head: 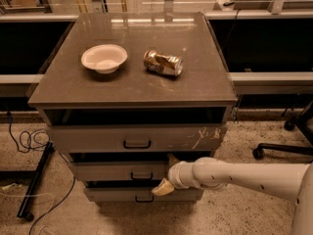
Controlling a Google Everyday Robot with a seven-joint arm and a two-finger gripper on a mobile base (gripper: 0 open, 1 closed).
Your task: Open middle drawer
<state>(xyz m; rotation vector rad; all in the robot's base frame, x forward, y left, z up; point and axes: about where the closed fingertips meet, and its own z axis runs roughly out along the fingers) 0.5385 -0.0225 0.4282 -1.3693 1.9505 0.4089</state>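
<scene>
Gripper (166, 173) low at the cabinet (132, 89) front, on the end of a white arm (244, 175) reaching in from the right. Its two fingers stand spread apart, one above the other: the upper, dark tip (171, 158) sits at the top edge of the middle drawer (112, 171), and the lower, tan tip (163, 187) sits at its bottom edge. They span the drawer front's height near its right part. Whether they press on the front cannot be told. Nothing is carried in them.

The drawer's handle (141, 176), a small black loop, lies just left of the gripper and is not touched.

Writing: none legible. The can (163, 63) has a gold and dark print that is unreadable. White scratches (199, 136) on the top drawer (98, 138) form no words.

The middle drawer is second of three, under the top drawer and above the bottom drawer (112, 195). Its long axis runs left to right and its front faces the camera. A dark gap shows above it; how far out it stands cannot be told.

On the cabinet top, a white bowl (104, 58) sits upright at the left, and the can lies on its side to its right, apart from it.
</scene>
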